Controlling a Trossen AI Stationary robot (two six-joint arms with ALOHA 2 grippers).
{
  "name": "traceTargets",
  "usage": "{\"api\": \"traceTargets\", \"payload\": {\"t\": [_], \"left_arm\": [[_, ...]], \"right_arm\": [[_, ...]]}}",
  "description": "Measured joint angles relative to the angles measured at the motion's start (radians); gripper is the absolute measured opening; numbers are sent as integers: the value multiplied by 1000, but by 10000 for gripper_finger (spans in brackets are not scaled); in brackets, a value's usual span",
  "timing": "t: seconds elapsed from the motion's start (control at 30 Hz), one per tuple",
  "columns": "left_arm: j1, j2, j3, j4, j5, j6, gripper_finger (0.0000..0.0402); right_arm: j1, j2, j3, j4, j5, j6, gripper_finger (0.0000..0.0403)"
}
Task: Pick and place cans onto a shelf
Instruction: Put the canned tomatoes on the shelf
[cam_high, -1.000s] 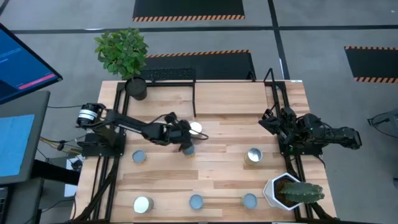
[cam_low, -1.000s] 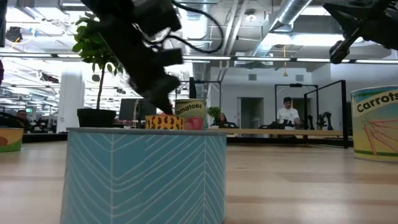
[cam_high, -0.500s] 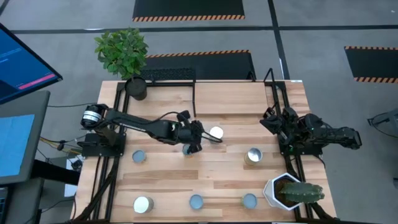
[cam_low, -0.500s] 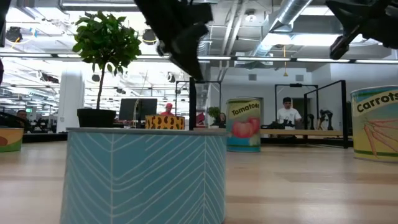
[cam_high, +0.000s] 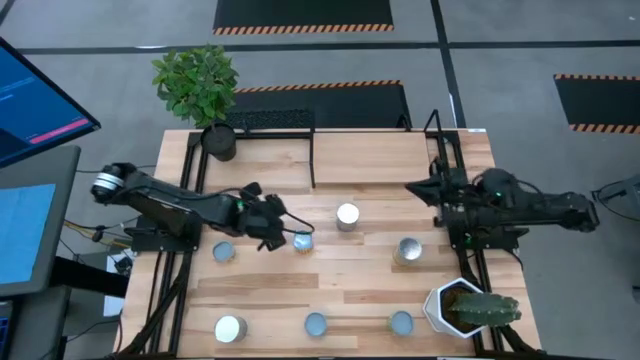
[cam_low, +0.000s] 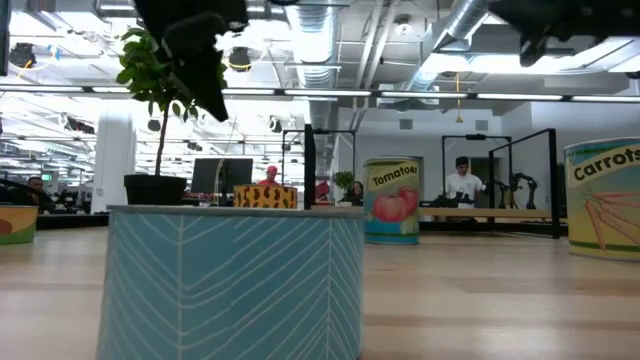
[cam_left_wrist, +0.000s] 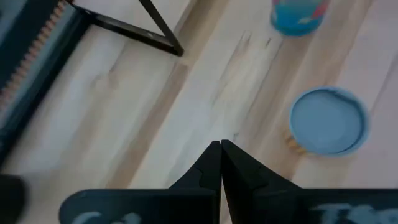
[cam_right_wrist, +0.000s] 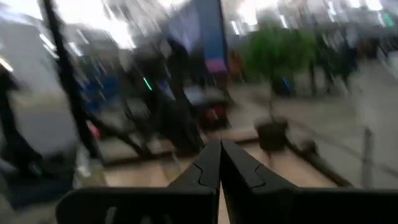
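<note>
While no can is held, both arms are empty.
left gripper: fingers pressed together, beside a blue-topped can mid-bench.
right gripper: nearly closed, empty, near the bench's right edge.
tomato can: left upright at bench centre.
shelf: along the far edge.
handling: judged rigid, smooth-walled, possibly slippery; best gripped across the label sides.

The left arm reaches from the left edge toward the frame's middle, its tool with fingers pressed together, holding nothing. The right arm lies at the right side, its tool pointing left, fingers likewise touching, nothing between them.
</note>
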Motion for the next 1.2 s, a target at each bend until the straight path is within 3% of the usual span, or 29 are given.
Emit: {"api": "traceTargets", "payload": {"t": [0.23,0.57,0.87,1.2], "left_arm": [[35,-142,-249,315,22,-23,0],[110,-134,-385,837,101,168,0],[220,-134,-389,856,332,251,0],[211,-139,-391,766,360,288,0]], "right_arm": [[-12,321,263,-249,-1,-84,33],[29,641,438,-324,-79,-105,33],[79,862,573,-400,-77,-167,33],[84,1075,683,-588,-75,-162,40]]}}
